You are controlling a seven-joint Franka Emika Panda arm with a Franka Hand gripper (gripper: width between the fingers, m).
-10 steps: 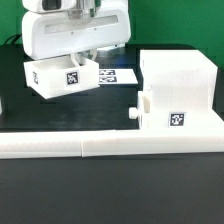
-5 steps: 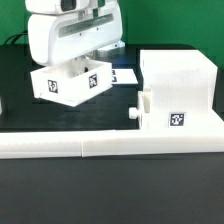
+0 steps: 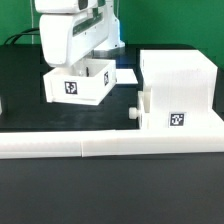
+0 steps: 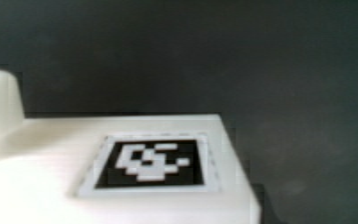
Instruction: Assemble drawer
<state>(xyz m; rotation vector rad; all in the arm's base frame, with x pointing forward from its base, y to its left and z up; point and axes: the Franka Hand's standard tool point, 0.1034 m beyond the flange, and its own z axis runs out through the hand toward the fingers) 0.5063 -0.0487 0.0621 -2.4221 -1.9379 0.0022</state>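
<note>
In the exterior view my gripper (image 3: 88, 64) is shut on a small white drawer tray (image 3: 78, 87), gripping its wall, with the fingertips partly hidden inside it. The tray carries a black-and-white tag and hangs tilted just over the black table. The large boxy housing (image 3: 183, 78) stands at the exterior view's right. A second tray (image 3: 160, 112) with a knob and a tag sits against the housing's front. The wrist view shows the held tray's tagged wall (image 4: 153, 162) close up; my fingers do not show there.
The long low white border rail (image 3: 100, 147) runs along the table's front. A corner of the marker board (image 3: 128, 75) shows behind the held tray. A narrow gap of black table separates the held tray from the housing.
My gripper has carried the tray toward the exterior view's right, closer to the housing, and has turned it. The housing and the second tray have not moved.
</note>
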